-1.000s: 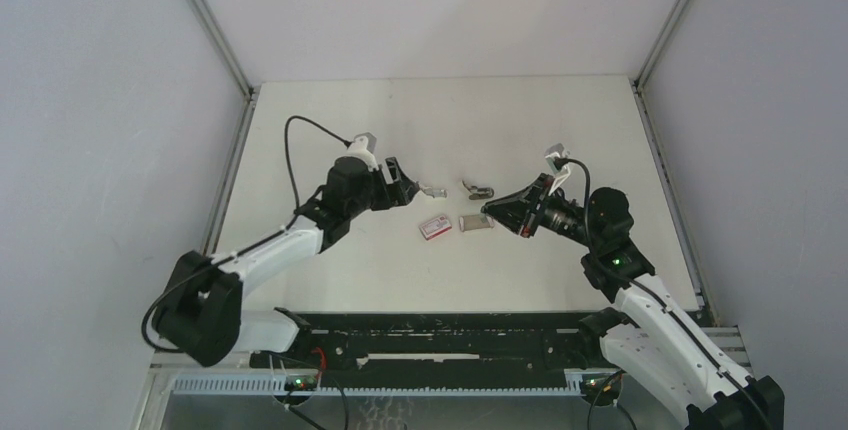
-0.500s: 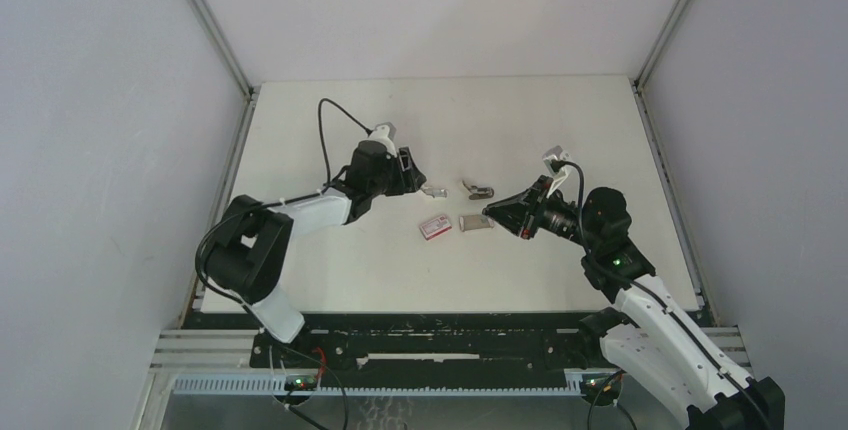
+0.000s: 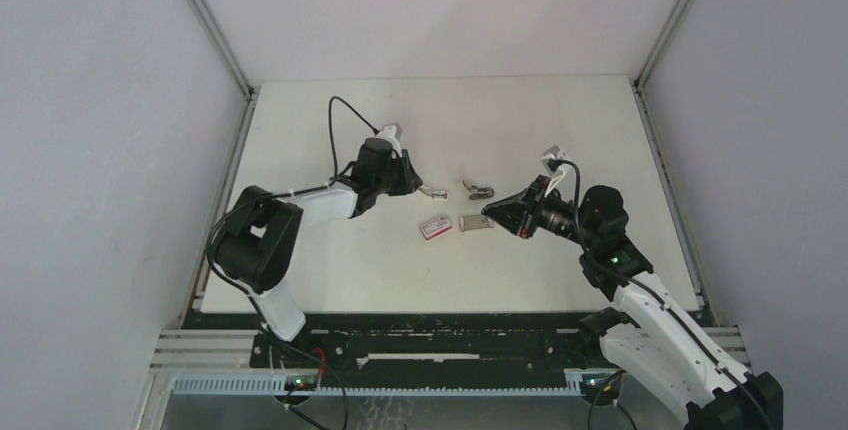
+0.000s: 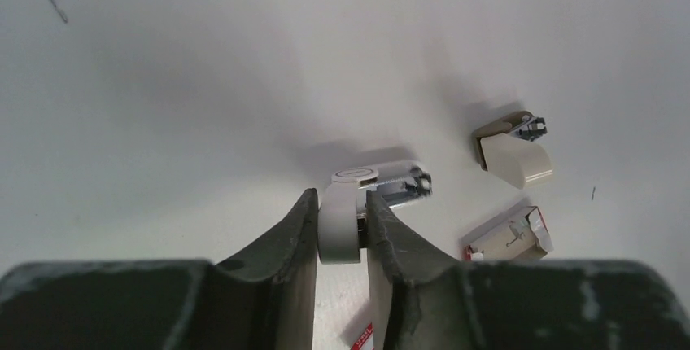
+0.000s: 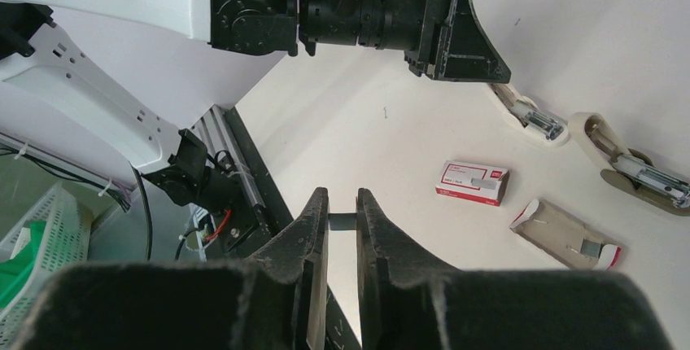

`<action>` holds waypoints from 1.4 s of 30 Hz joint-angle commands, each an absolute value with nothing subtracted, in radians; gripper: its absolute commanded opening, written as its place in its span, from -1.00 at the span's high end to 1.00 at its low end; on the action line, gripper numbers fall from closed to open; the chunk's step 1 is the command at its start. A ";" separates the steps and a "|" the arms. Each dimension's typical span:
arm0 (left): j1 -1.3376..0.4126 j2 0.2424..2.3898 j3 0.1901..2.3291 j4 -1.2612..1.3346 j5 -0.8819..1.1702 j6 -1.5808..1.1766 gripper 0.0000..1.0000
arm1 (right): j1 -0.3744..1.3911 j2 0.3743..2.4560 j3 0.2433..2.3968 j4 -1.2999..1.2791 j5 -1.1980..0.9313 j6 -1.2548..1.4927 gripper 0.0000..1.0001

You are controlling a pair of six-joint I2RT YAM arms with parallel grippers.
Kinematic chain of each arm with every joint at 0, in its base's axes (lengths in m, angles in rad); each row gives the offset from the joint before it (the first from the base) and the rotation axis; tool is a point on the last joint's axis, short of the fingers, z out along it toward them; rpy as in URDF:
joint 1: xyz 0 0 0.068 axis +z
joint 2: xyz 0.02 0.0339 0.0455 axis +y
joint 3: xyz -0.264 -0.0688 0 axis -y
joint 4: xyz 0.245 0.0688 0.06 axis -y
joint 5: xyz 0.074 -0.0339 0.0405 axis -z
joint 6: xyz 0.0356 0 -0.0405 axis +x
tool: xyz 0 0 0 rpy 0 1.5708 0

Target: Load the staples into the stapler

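Observation:
The stapler (image 4: 340,236) is a small white piece with a shiny metal channel (image 4: 400,184) sticking out ahead of it. It lies on the table, and my left gripper (image 4: 339,197) is shut on its white rear end. From above the stapler (image 3: 433,191) sits just right of the left gripper (image 3: 412,182). My right gripper (image 5: 341,195) hovers above the table, shut on the staples (image 5: 342,221), a short dark-grey strip between the fingertips. In the top view the right gripper (image 3: 488,212) is near the table's centre, pointing left.
A beige stapler-like piece with a metal tip (image 4: 513,155) lies right of the held stapler. The red-and-white box (image 5: 472,181) and its open inner tray (image 5: 569,234) lie between the two grippers. The table's near edge and a dark rail (image 3: 450,325) run in front.
The left gripper has gone from open to shut on the stapler while moving lower. The right gripper holds still with the staples.

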State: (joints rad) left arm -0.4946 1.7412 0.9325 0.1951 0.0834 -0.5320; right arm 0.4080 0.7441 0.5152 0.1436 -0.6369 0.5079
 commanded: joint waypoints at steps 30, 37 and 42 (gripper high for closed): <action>-0.688 1.531 0.878 -0.064 0.534 -0.257 0.99 | 0.818 0.871 0.575 -0.159 -0.113 0.172 0.77; -0.689 1.626 0.893 -0.054 0.609 -0.195 1.00 | 0.902 1.015 0.558 -0.051 -0.048 0.178 0.77; -0.689 1.657 0.893 -0.053 0.626 -0.165 1.00 | 0.929 1.120 0.558 0.022 -0.023 0.180 0.77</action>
State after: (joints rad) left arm -0.6823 1.6409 0.8818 -0.0700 0.5644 -0.2211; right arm 0.9073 1.0683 0.5381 -0.0921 -0.0753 0.1951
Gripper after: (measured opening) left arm 0.199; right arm 0.129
